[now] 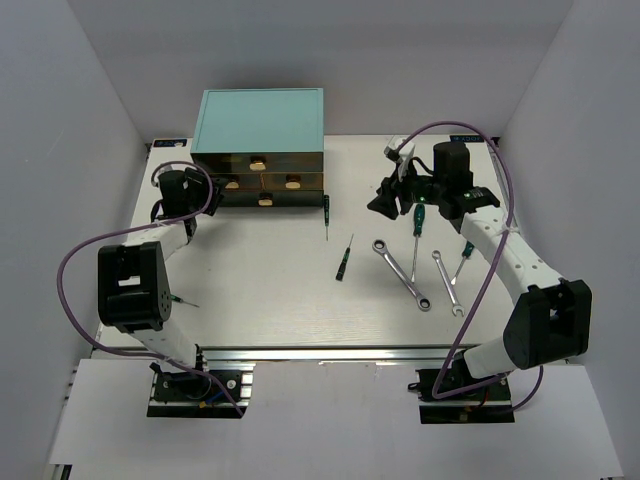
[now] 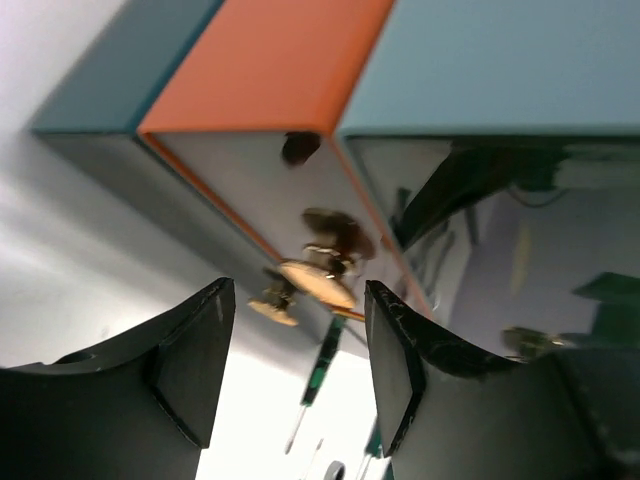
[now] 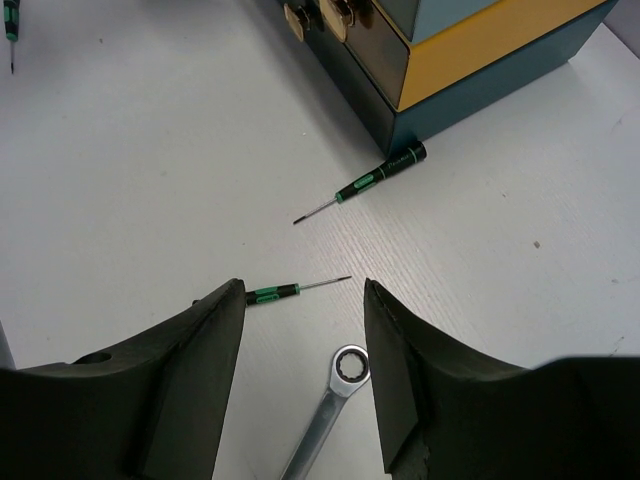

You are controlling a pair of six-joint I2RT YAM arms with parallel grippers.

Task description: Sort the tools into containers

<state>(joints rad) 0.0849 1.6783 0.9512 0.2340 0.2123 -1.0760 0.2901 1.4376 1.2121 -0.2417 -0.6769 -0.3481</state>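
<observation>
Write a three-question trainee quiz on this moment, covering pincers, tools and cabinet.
1. True or false: the right pincer is shut.
2. How many wrenches lie on the table?
3. Right in front of the left pincer is: A) a drawer knob; B) the wrenches; C) the right pincer.
Key: 1 false; 2 two; 3 A.

Teal-topped cabinet (image 1: 262,118) at 11 o'clock, brownish drawers (image 1: 300,163), gold knobs (image 1: 258,161). Screwdrivers (image 1: 343,262) green-and-black handled; wrenches (image 1: 402,272) silver, 4 o'clock. Table (image 1: 270,300) white, faint woodgrain.
</observation>
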